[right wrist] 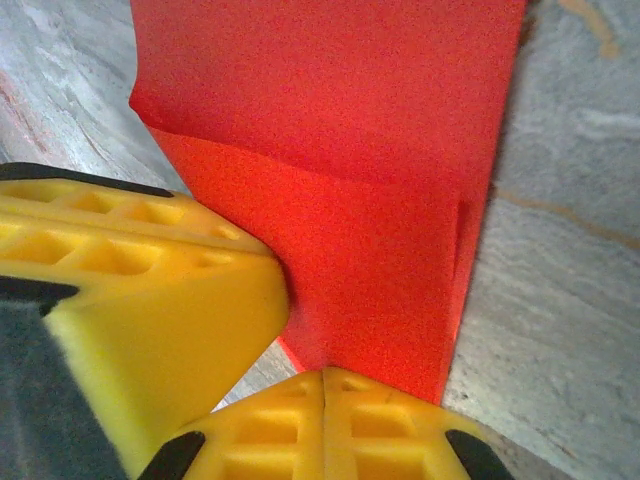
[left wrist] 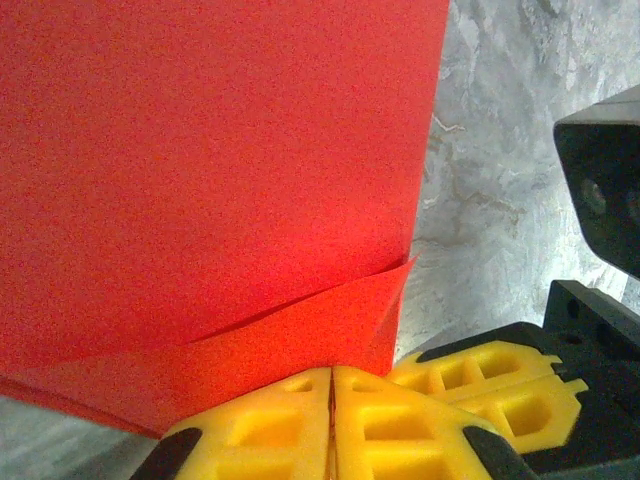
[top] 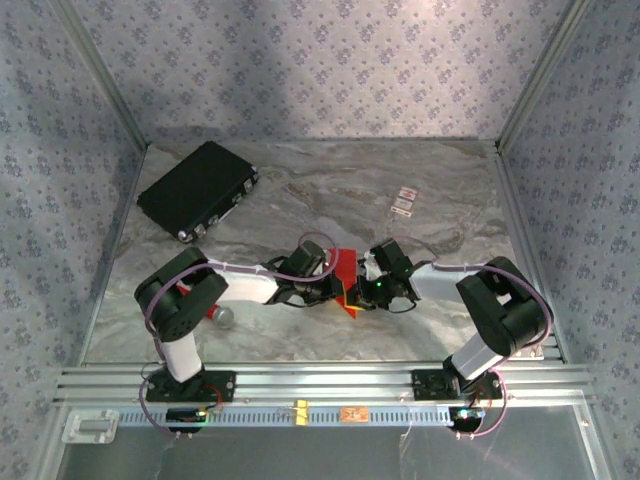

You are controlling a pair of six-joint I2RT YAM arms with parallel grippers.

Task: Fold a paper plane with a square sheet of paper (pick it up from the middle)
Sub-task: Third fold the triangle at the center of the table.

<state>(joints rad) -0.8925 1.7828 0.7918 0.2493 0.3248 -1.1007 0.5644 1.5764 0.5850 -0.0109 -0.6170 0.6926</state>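
Note:
The square sheet of paper [top: 345,266] is bright red and creased, with a folded flap along its near edge, and it sits between the two grippers at the table's middle front. My left gripper [top: 338,296] comes in from the left. In the left wrist view its yellow fingertips [left wrist: 290,420] are pressed together on the flap's lower edge of the paper [left wrist: 220,180]. My right gripper [top: 362,296] comes in from the right, shut on the near edge of the paper [right wrist: 350,150]. The left gripper's yellow finger [right wrist: 150,300] sits close beside it.
A black case [top: 197,190] lies at the back left of the marble table [top: 300,190]. A small red cylinder with a grey end [top: 218,315] rests by the left arm. Two small cards [top: 403,201] lie at the back right. Metal rails edge the table.

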